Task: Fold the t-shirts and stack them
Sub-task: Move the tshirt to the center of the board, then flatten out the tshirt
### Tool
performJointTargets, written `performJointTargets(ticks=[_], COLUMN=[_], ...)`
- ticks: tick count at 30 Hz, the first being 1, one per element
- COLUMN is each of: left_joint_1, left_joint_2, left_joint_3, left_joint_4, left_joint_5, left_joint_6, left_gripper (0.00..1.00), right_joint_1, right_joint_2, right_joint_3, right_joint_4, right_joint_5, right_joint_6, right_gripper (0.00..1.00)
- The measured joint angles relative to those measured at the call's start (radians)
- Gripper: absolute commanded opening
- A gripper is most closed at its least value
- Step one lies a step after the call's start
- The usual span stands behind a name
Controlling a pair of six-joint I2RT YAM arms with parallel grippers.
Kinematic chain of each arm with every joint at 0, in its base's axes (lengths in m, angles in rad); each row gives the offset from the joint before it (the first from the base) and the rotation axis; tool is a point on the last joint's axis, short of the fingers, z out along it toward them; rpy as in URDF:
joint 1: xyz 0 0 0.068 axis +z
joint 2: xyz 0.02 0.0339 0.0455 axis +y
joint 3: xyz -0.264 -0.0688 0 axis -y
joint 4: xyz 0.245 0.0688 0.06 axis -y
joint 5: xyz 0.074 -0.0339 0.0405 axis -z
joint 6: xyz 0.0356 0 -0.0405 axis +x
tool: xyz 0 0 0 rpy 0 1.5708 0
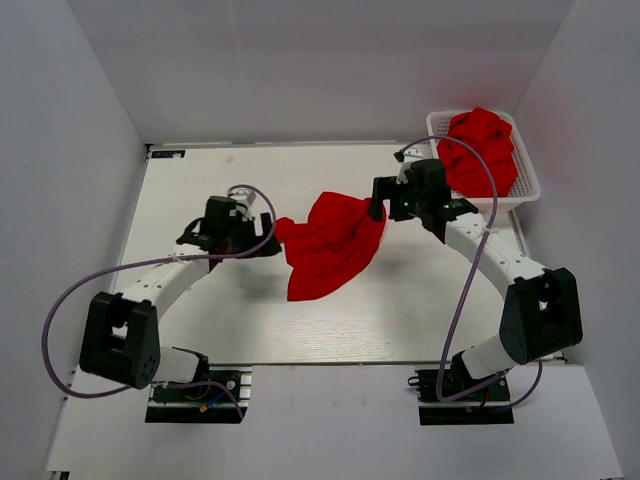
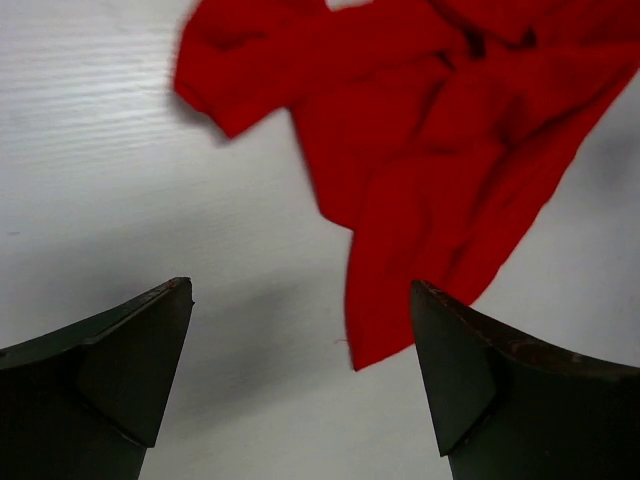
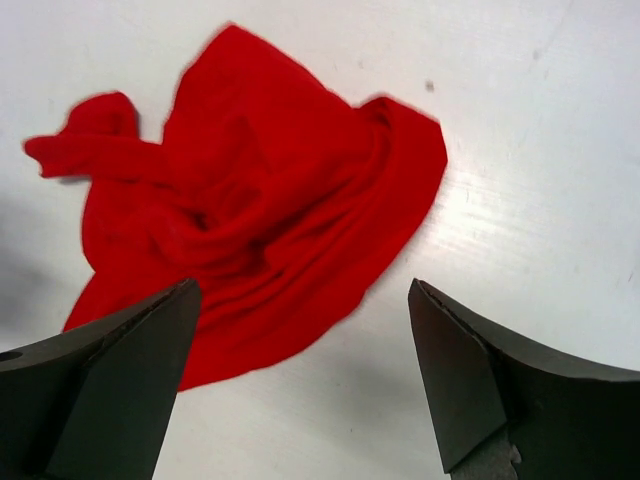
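Observation:
A crumpled red t-shirt (image 1: pixel 332 245) lies in a heap on the white table, between the two arms. It shows in the left wrist view (image 2: pixel 430 130) and in the right wrist view (image 3: pixel 250 230). My left gripper (image 1: pixel 268 232) is open and empty, just left of the shirt's sleeve. My right gripper (image 1: pixel 380 200) is open and empty, at the shirt's upper right edge. In both wrist views one finger hangs over the cloth's edge and the other above bare table, with most of the cloth ahead of them.
A white basket (image 1: pixel 530 180) at the back right holds more red shirts (image 1: pixel 480 150). White walls close in the table on three sides. Purple cables loop off both arms.

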State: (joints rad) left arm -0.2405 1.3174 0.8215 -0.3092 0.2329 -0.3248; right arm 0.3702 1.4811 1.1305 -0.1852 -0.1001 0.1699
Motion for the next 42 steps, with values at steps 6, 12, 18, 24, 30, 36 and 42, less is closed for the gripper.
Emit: performJointTargets(ticks=[6,12,18,24,30,36,42], left_joint_1=[-0.193,-0.326,-0.406,-0.467,-0.493,-0.501,-0.502], left_joint_2=[0.102,0.176,0.219,0.281,0.343,0.332,0.295], left_joint_3=[-0.007,-0.022,-0.022,0.039,0.093,0.084,0.047], left_joint_4=[-0.005,-0.038,-0.052,-0.100,-0.094,-0.083,-0.086], left_joint_5=[0.005,-0.053,-0.131,-0.277,-0.318,-0.332,-0.345], left_joint_6=[0.010,-0.016,-0.057,-0.095,-0.111,-0.121,-0.127], left_gripper=[0.94,0.83,0.79,0.42,0.00,0.00,0.00], right_joint_1=[0.003,0.003,0.003,0.000,-0.001,-0.003,-0.004], right_joint_2=[0.001,0.011,0.065,0.117,0.178,0.269,0.393], right_joint_3=[-0.073,-0.076,-0.056,-0.025,0.040,0.141,0.248], right_joint_4=[-0.036,-0.035,-0.036,-0.038,-0.037,-0.046,-0.061], right_joint_5=[0.082,0.169,0.211,0.217,0.222,0.235,0.254], right_joint_6=[0.069,0.139,0.175,0.194,0.199,0.201,0.189], right_gripper=[0.90,0.90,0.90,0.90,0.90,0.88,0.81])
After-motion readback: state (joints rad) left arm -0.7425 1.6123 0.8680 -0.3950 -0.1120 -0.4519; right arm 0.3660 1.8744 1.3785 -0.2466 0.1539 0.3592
